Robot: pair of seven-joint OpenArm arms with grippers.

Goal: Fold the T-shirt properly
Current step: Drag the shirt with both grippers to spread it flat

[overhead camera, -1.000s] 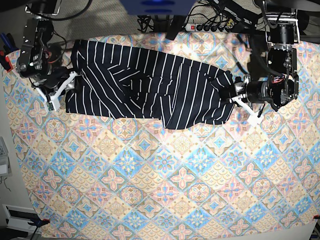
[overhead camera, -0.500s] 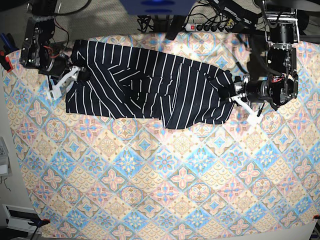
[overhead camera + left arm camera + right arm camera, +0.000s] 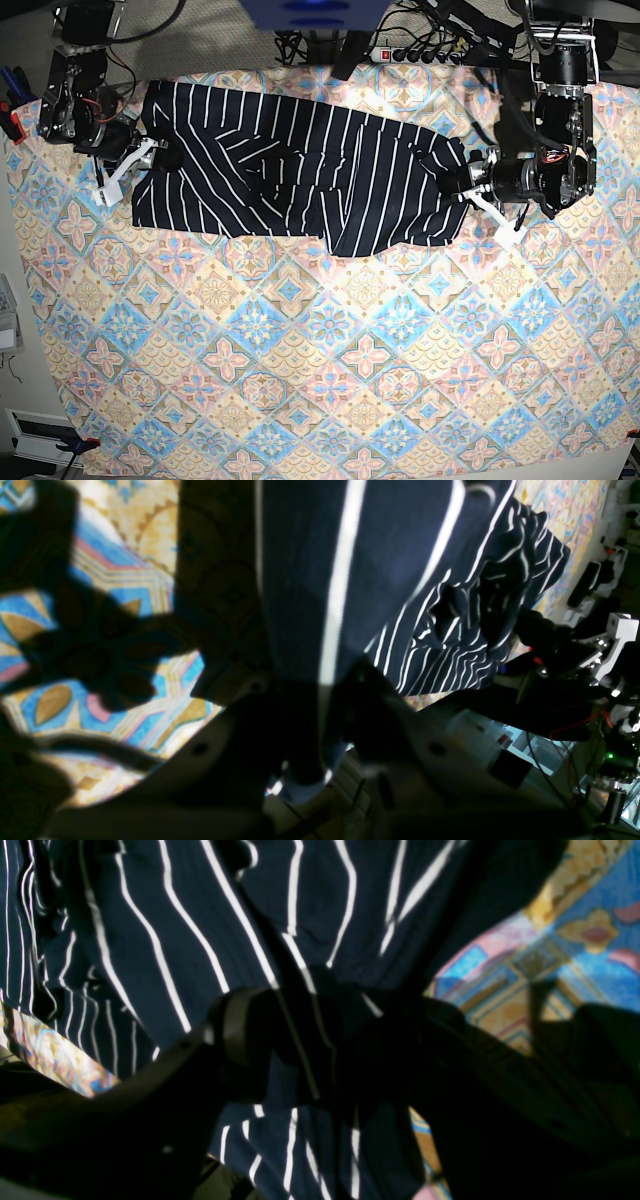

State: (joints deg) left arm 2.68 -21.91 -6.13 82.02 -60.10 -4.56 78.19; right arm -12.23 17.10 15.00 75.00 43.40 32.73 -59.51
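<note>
A large tablecloth (image 3: 330,360) with pastel blue, orange and pink tiles covers the whole work surface, and most of it lies bare toward the near edge. Across its far part lies the T-shirt (image 3: 300,170), dark navy with thin white stripes, stretched from left to right between my two arms. It is spread out in a long band, but it is not flat: the middle is rumpled, with creases and one flap hanging down along the near edge. I judge the folding has barely begun; the cloth is only being pulled out, and every neat fold is yet to be made.

At the left end of the base view, my right gripper (image 3: 150,157) sits on the shirt's edge. Its wrist view shows striped cloth (image 3: 165,935) under the dark jaws, which are still part open and not yet clamped on the shirt. At the right end, my left gripper (image 3: 462,186) meets the other edge. Its wrist view shows a band of the cloth (image 3: 320,580) running straight into the closed jaws, so it grips the shirt.
</note>
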